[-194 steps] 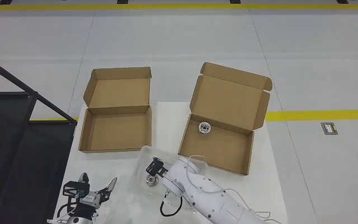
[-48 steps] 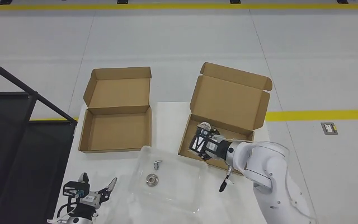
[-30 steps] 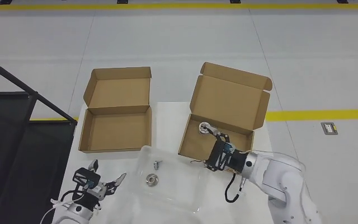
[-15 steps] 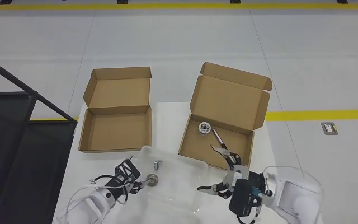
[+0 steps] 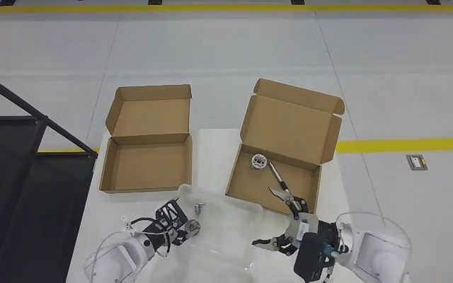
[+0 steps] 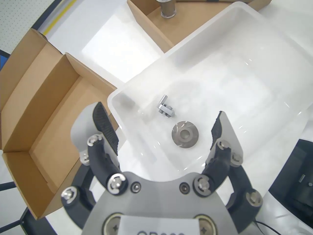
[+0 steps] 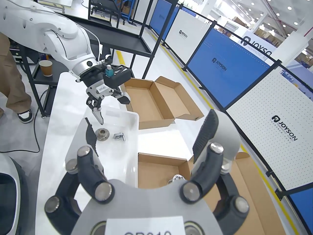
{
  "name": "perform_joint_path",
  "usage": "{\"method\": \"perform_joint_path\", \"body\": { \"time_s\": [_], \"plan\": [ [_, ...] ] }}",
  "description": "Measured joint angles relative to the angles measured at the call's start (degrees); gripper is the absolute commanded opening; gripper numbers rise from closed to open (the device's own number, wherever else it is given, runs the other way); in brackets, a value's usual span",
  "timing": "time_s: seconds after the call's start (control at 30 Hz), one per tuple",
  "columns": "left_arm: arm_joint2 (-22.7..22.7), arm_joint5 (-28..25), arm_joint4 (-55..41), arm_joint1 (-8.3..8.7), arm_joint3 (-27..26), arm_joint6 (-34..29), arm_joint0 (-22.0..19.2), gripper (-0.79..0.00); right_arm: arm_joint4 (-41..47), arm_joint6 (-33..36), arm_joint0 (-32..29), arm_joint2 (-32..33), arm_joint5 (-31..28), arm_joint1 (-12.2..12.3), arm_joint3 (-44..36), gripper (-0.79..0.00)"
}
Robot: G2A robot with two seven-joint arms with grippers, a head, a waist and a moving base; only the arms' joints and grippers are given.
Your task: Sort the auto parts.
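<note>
A clear plastic bin [image 5: 226,233] at the table's front holds a round flanged disc [image 5: 191,227] and a small bracket [image 5: 199,207]. My left gripper [image 6: 159,114] hangs open above the bin, its fingers [image 6: 102,121] straddling the disc [image 6: 184,135] and bracket [image 6: 165,108]. The right cardboard box [image 5: 283,184] holds a gear-topped cylinder [image 5: 257,161] and a metal rod [image 5: 276,175]. My right gripper [image 5: 262,216] is open and empty, near that box's front edge. The left cardboard box [image 5: 145,166] has nothing in it.
A black metal rack [image 5: 28,184] stands beside the table's left edge, with a paper cup [image 7: 45,67] on a side shelf. Both box lids stand open toward the far side. White tabletop lies bare between the boxes.
The right gripper carried a part into the right box, left the rod there and drew back toward the front. The left gripper came from the front left corner to above the bin's disc.
</note>
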Motion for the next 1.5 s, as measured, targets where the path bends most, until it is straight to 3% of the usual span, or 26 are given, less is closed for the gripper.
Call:
{"method": "perform_joint_path", "body": {
  "time_s": [0.3, 0.43, 0.67, 0.73, 0.97, 1.23, 1.5],
  "plan": [
    [0.2, -1.2, 0.4, 0.1, 0.1, -1.0, -0.4, 0.0, 0.0, 0.0, 0.0, 0.0, 0.0, 0.0, 0.0, 0.0],
    [-0.3, -7.9, -1.5, 0.52, -0.2, -6.5, -3.2, 0.0, 0.0, 0.0, 0.0, 0.0, 0.0, 0.0, 0.0, 0.0],
    [-5.2, -22.5, -11.1, 1.88, -0.6, -17.7, -8.6, 0.0, 0.0, 0.0, 0.0, 0.0, 0.0, 0.0, 0.0, 0.0],
    [-5.4, -24.4, -13.9, 2.26, -0.7, -20.8, -9.8, 0.0, 0.0, 0.0, 0.0, 0.0, 0.0, 0.0, 0.0, 0.0],
    [-0.8, -24.4, -24.3, 4.12, -0.4, -31.8, -14.6, 0.0, 0.0, 0.0, 0.0, 0.0, 0.0, 0.0, 0.0, 0.0],
    [8.5, -22.6, -24.8, 6.53, 4.4, -33.9, -20.9, 0.0, 0.0, 0.0, 0.0, 0.0, 0.0, 0.0, 0.0, 0.0],
    [18.0, -7.8, -41.9, 7.77, 6.9, -48.8, -28.5, 0.0, 0.0, 0.0, 0.0, 0.0, 0.0, 0.0, 0.0, 0.0]
  ]
}}
